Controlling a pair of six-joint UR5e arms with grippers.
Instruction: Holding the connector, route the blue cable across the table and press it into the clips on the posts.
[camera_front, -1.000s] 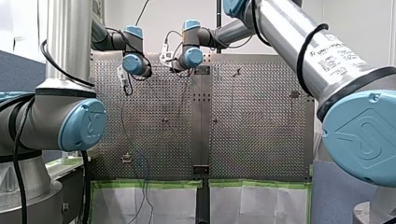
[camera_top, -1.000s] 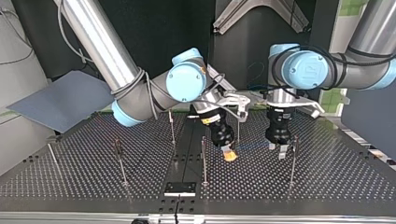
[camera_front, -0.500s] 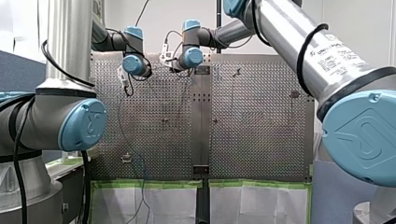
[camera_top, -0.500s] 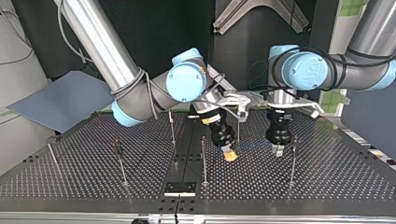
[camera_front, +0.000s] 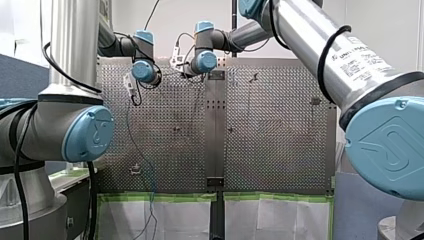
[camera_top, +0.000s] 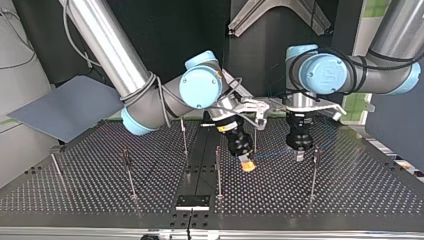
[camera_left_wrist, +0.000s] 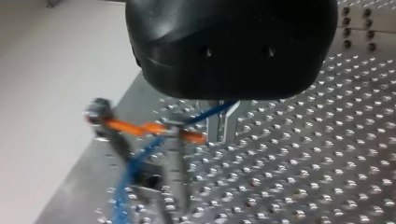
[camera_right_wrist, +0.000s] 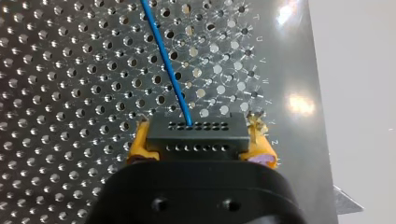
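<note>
Connector (camera_right_wrist: 196, 133) clamped in right hand (camera_right_wrist: 201, 143); blue cable (camera_right_wrist: 170, 70) pinched by left hand (camera_left_wrist: 222, 128); clipping onto posts (camera_top: 313, 175) judged outstanding.

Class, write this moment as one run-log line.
right gripper: shut on connector | blue cable: connector to left gripper | left gripper: beside clip post

Upright posts (camera_top: 218, 172) all over the table (camera_top: 350, 200)

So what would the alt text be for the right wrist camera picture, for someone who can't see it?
My right gripper clamps a black connector with rows of small holes between its yellow pads. A blue cable runs from the connector away over the perforated metal table.
</note>
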